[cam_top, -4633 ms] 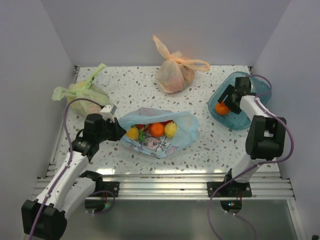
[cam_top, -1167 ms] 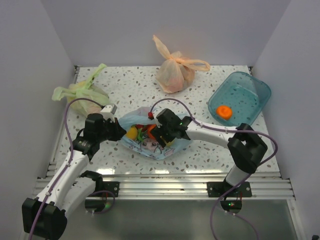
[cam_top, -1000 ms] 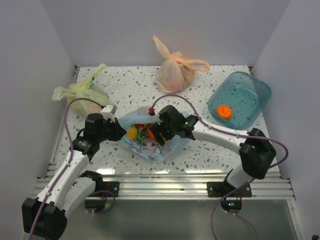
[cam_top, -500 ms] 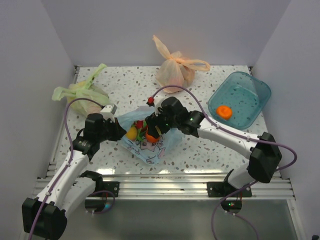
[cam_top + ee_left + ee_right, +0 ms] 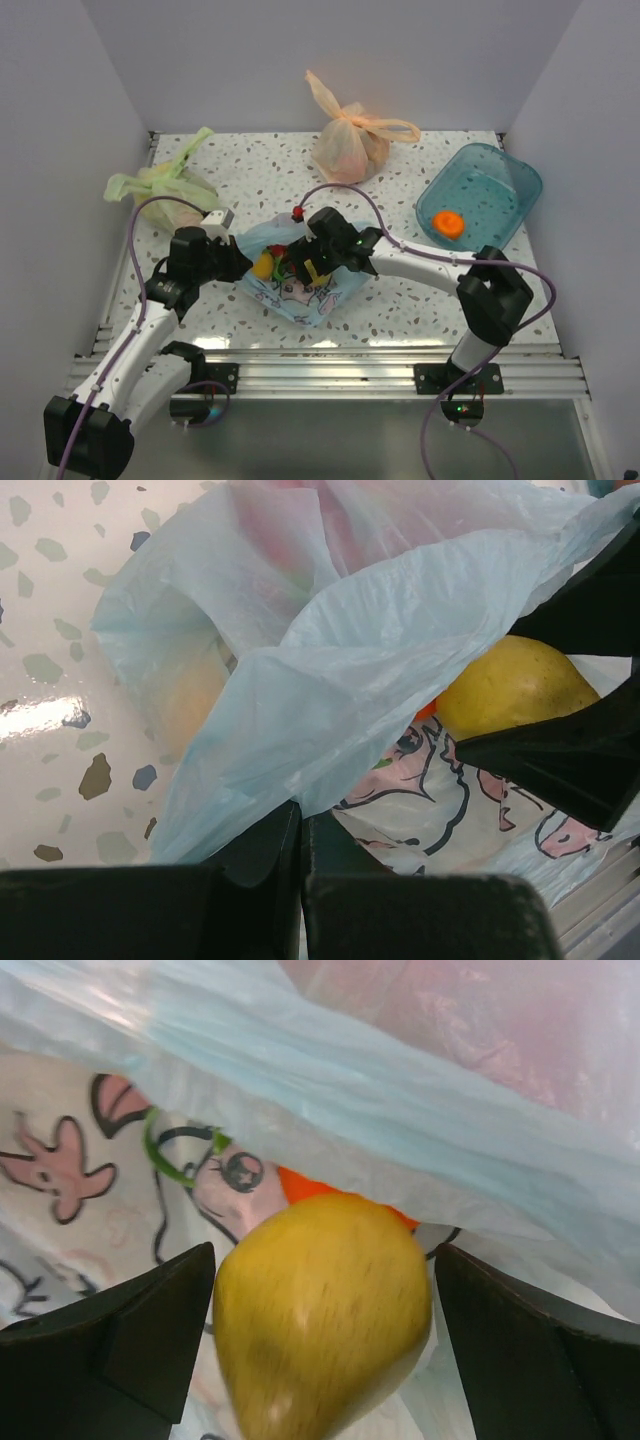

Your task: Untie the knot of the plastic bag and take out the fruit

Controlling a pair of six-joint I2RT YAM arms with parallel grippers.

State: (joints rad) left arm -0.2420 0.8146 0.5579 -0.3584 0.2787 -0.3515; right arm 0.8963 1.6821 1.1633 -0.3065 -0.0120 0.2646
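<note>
Lower left, our left gripper stays clenched on the bag rim, holding its mouth open at frame centre. Our right gripper, back from the tub, now straddles a yellow fruit inside the bag; whether it grips yet, we cannot tell. Upper right, one orange lies in the tub, so unloading is under way, with more to come.

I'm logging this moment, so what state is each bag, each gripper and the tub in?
Blue bag: untied, mouth open.
Green bag: tied shut.
Orange bag: tied shut.
Left gripper: shut on the blue bag's edge.
Right gripper: open, jaws either side of a yellow fruit in the blue bag.
Tub: holds one orange fruit.
</note>
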